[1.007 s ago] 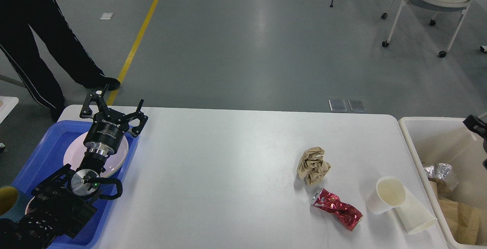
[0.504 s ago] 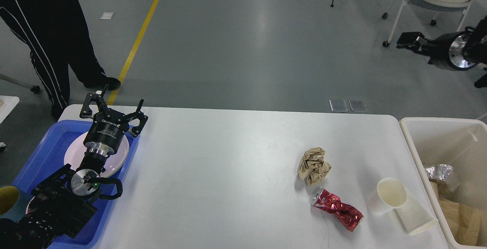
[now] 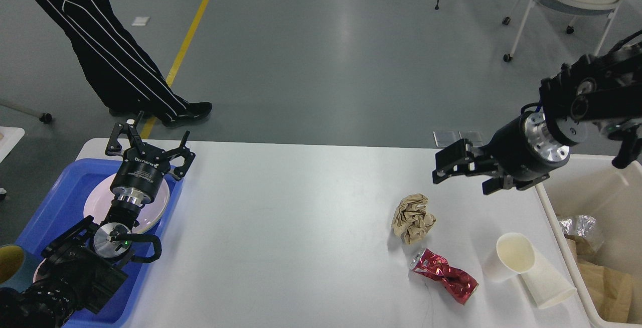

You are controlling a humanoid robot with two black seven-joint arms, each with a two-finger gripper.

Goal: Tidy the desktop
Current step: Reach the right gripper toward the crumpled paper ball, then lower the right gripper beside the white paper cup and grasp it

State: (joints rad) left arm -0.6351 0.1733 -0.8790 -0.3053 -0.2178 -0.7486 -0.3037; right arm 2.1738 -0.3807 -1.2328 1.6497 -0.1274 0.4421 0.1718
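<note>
Right claw [image 3: 444, 165] open, empty above the crumpled paper [image 3: 412, 217]; I'd drop straight down, squeeze gently, then bin [image 3: 582, 187] it.

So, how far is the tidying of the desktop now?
Partly done: foil and brown paper lie in the off-white bin, and a plate sits in the blue tray. Nothing is in hand; the right gripper hovers near the crumpled paper, the left gripper is open. Left on the desktop: paper, red can, two paper cups.
</note>
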